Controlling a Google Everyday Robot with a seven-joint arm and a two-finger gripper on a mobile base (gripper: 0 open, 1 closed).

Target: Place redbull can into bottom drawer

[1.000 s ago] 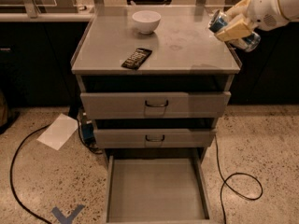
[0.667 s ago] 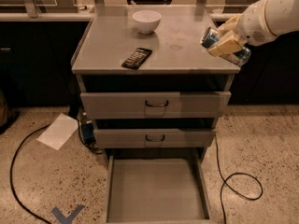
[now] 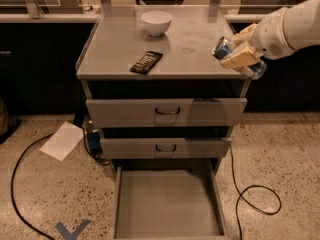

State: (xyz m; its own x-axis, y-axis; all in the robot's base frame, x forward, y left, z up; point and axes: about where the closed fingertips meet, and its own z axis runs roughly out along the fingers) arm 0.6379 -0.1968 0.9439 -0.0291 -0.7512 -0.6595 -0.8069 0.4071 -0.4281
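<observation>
At the front right corner of the cabinet top [image 3: 125, 44], the gripper [image 3: 240, 51] is hanging just over the edge, its tan fingers [image 3: 239, 60] clamping the redbull can [image 3: 222, 48] across its middle. The can is lying tilted in the grip, one shiny end pointing up toward the cabinet top, the other poking out low on the far side of the fingers. It is riding clear of the surface, touching nothing but the gripper.

Directly below the gripper, the top drawer [image 3: 165, 111] and the middle drawer [image 3: 165, 147] are showing their fronts, the top one sticking out slightly. Further down and to picture-left of the gripper, the bottom drawer [image 3: 167, 199] is standing pulled fully out, its grey floor bare.

Step in hand, by judgement: carrying the can from cabinet height down to the drawer. The next move is calling for a long descent past the two upper fronts, then a shift inward over the open tray before letting go.

Farther off, the dark snack bar wrapper [image 3: 146, 62] is lying on the cabinet top, and the white bowl [image 3: 156, 22] is sitting beyond it.

Compared with a second ago, the gripper is sitting lower and nearer the front edge; bowl, wrapper and drawers are lying as before.
</observation>
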